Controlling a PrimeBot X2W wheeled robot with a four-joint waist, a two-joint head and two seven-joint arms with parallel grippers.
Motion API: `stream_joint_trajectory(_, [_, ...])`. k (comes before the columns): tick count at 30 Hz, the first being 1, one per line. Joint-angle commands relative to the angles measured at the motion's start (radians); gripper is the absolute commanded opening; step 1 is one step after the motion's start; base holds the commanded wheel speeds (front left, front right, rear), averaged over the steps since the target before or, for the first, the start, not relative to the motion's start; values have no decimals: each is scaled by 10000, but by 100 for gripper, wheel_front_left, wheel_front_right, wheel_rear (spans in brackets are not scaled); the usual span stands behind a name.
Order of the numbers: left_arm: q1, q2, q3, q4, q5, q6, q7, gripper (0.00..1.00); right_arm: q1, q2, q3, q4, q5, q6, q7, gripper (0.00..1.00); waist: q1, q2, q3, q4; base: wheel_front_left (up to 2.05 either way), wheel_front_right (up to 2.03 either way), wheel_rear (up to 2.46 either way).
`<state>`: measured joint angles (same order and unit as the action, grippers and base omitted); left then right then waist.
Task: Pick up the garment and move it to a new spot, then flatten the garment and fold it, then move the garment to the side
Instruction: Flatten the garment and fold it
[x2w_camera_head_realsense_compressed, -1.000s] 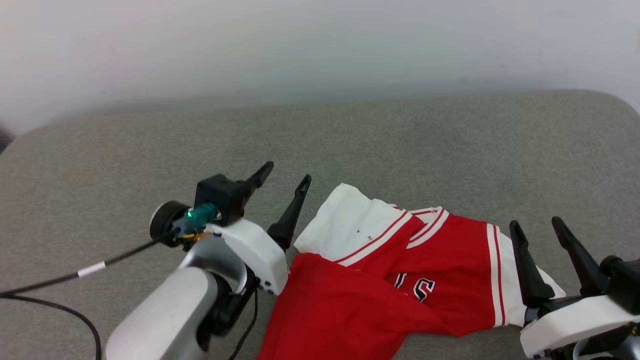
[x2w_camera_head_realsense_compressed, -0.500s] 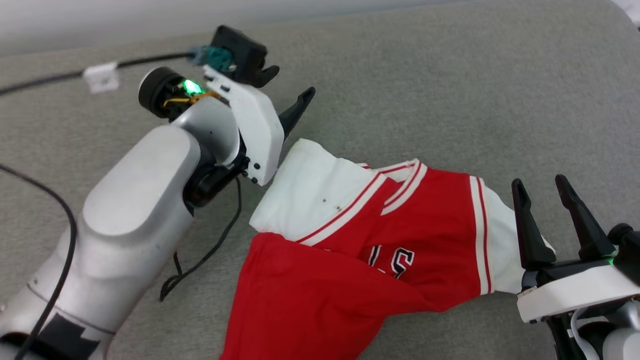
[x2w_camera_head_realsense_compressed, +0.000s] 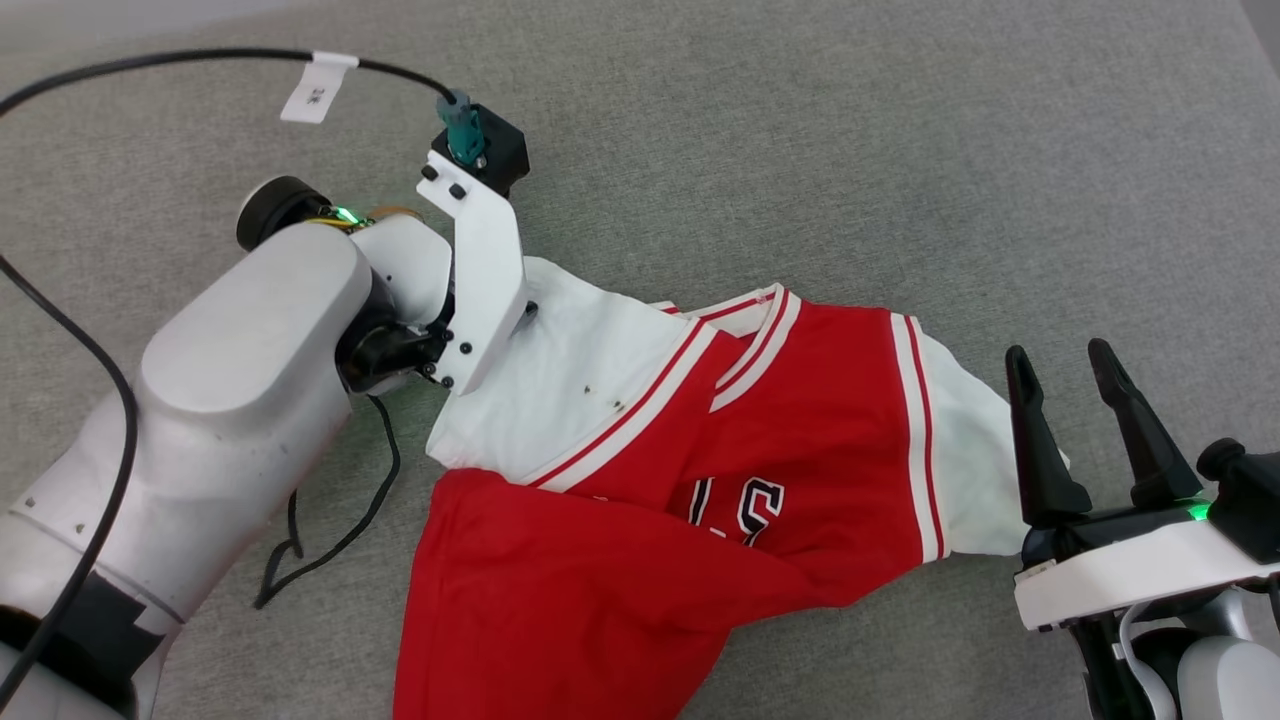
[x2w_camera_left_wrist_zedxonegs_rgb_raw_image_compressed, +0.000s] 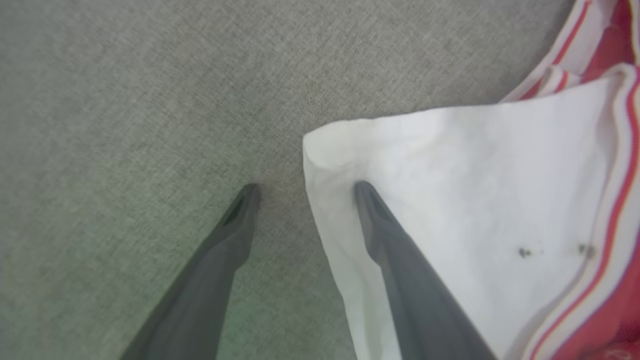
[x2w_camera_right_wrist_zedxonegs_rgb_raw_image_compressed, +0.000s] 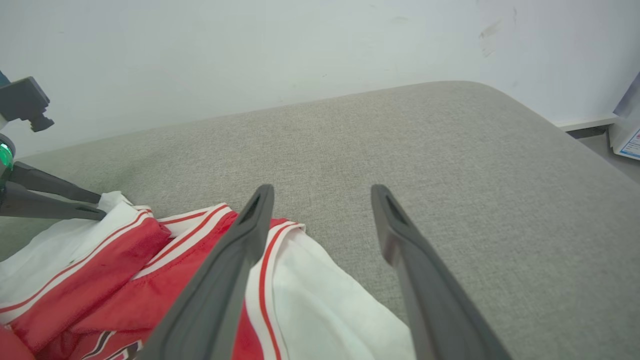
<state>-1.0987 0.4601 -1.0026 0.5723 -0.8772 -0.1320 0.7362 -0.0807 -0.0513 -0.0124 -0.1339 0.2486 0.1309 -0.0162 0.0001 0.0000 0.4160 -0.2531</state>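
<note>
the garment (x2w_camera_head_realsense_compressed: 800, 420) lies crumpled on the grey cushion (x2w_camera_head_realsense_compressed: 900, 150), its long axis running sleeve to sleeve between the two arms. the left gripper (x2w_camera_left_wrist_zedxonegs_rgb_raw_image_compressed: 306, 189) is the nearer: spread wide and gripping nothing, it straddles the edge of the white sleeve (x2w_camera_left_wrist_zedxonegs_rgb_raw_image_compressed: 450, 175), one finger on the cloth, the other on bare cushion. the right gripper (x2w_camera_head_realsense_compressed: 1058, 350), also spread and empty, sits just beside the other sleeve (x2w_camera_head_realsense_compressed: 975, 450). of the black print (x2w_camera_head_realsense_compressed: 740, 505) only an "s" reads clearly; the cable tag (x2w_camera_head_realsense_compressed: 318, 88) is too small to read
</note>
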Motion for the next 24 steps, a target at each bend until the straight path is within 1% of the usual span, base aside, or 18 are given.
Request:
stream_joint_trajectory(1, [199, 110, -209, 328, -14, 29, 250, 100, -101, 18, 24, 13, 58, -5, -53, 100, -1, 0, 35, -37, 0, 0, 0])
stream_joint_trajectory(6, [879, -177, -940, 941, -375, 13, 1108, 100, -168, 18, 28, 119, 82, -5, -131, 100, -1, 0, 117, -73, 0, 0, 0])
stream_joint_trajectory(7, [981, -279, -1081, 962, -445, -4, 1172, 93, -181, 18, 23, 135, 92, -5, -141, 100, -1, 0, 124, -67, 0, 0, 0])
stream_joint_trajectory(8, [1066, -363, -1258, 914, -467, -6, 1219, 51, -199, 18, 23, 143, 95, -5, -135, 100, -1, 0, 125, -63, 0, 0, 0])
stream_joint_trajectory(9, [1134, -449, -1407, 859, -522, -11, 1228, 33, -221, 18, 24, 150, 93, -5, -120, 100, -1, 0, 128, -59, 0, 0, 0])
stream_joint_trajectory(10, [1199, -532, -1538, 825, -576, -38, 1204, 1, -228, 18, 26, 161, 97, -5, -104, 100, -1, 0, 108, -53, 0, 0, 0])
stream_joint_trajectory(13, [1282, -650, -1805, 883, -672, -43, 1206, 0, -258, 19, 25, 161, 79, -5, -45, 100, -1, 0, 57, -32, 0, 0, 0])
stream_joint_trajectory(18, [1312, -691, -1887, 1097, -776, -33, 728, 0, -149, 18, -10, 150, 23, -5, 21, 100, -1, 0, -130, -6, 0, 0, 0])
stream_joint_trajectory(21, [1180, -668, -1775, 1208, -662, -9, -1, 0, -48, 18, -114, 165, -5, -5, 77, 100, -1, 0, -337, 89, 0, 0, 0])
stream_joint_trajectory(24, [895, -551, -1524, 1210, -379, 35, -1171, 0, 53, 18, -287, 166, -39, -5, 163, 100, -1, 0, -661, 271, 0, 0, 0])
